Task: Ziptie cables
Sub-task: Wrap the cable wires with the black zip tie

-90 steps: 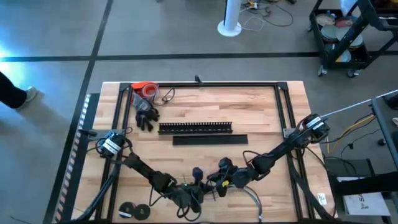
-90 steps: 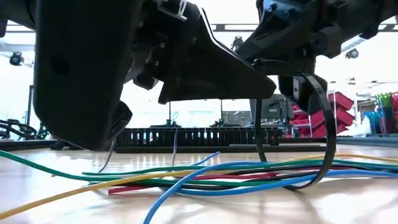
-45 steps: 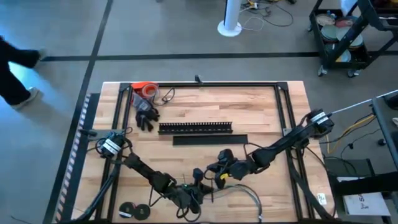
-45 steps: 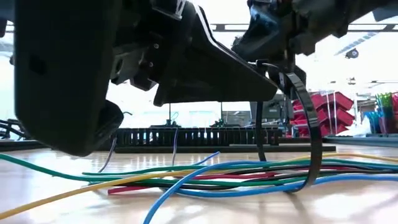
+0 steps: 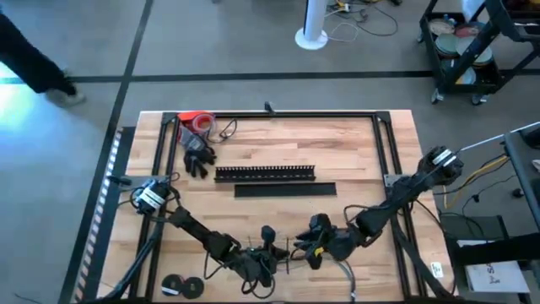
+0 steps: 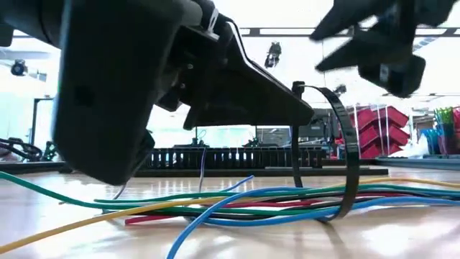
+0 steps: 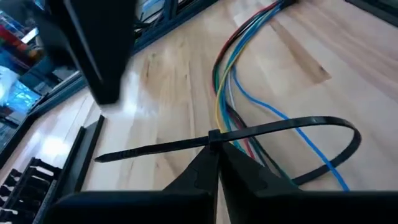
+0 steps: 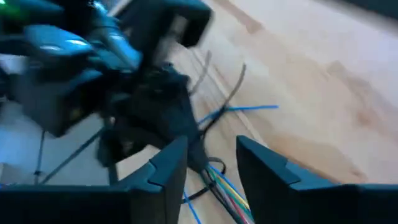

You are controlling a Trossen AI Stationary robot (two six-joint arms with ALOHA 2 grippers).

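Although several items sit on the table, no readable writing or brand shows in any view. Left gripper (image 7: 214,163) is low at the near edge, left of centre, fingers pinched together on the head of a black zip tie (image 7: 292,127); the tie's loop passes round the cables (image 7: 231,68), tail sticking out to the side. Cables (image 6: 237,201) lie flat on the wood at the near-centre of the table (image 5: 354,143), a loose run of blue, green, yellow and red strands, the loop standing upright around them in the low view. Right gripper (image 8: 211,162) hangs above the near edge just right of the left one, fingers spread a moderate gap with nothing between them. Versus half a second ago it has let go of the tie and moved right and up; in the low view it has gone from touching the loop's top to clear of it. Loop looks slightly tighter, though blur makes that uncertain. Slotted black bar (image 5: 265,173) and plain black strip (image 5: 284,190) sit mid-table, unchanged. A person's legs (image 5: 34,59) show far left on the floor, moved since before.
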